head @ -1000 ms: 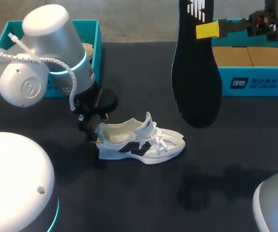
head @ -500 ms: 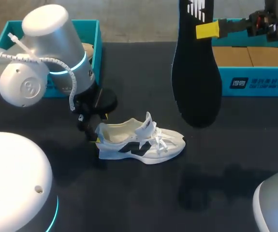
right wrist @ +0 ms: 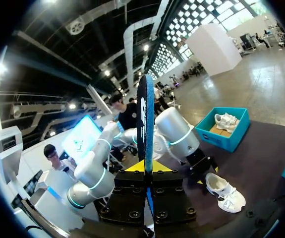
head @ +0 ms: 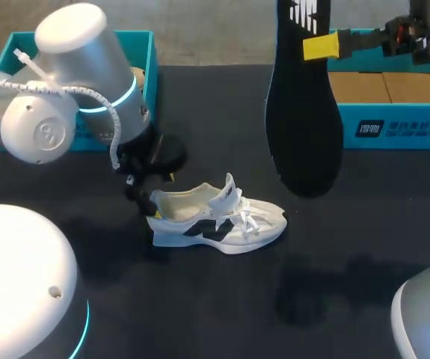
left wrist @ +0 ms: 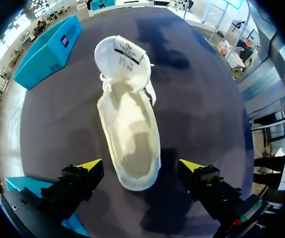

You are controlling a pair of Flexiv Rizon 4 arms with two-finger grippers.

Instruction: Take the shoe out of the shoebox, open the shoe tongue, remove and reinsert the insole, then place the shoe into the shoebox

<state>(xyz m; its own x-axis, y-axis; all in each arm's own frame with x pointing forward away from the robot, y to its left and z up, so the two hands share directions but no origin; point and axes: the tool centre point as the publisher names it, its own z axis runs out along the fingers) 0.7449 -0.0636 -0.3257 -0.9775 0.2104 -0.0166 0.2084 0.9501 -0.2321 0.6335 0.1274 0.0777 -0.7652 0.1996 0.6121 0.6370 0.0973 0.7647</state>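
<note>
1. Since the shoe (head: 218, 221) sits on its sole on the table (head: 222, 314), well apart from the box (head: 383, 127), the taking-out looks done.
2. Its tongue stands up, and the left wrist view shows a pale, bare inside. Opening the tongue and pulling the insole therefore seem done too.
3. The insole (head: 303, 127) hangs upright over the table, clear of the shoe. The right gripper (right wrist: 146, 167) has its fingers closed on the upper end.
4. The left gripper (left wrist: 141, 166) is spread wide at the heel, one finger on each side. As far as I can tell, neither finger touches the shoe.
5. By my judgement, roughly the second half remains: sliding the insole back in, then setting the shoe into the box.
</note>
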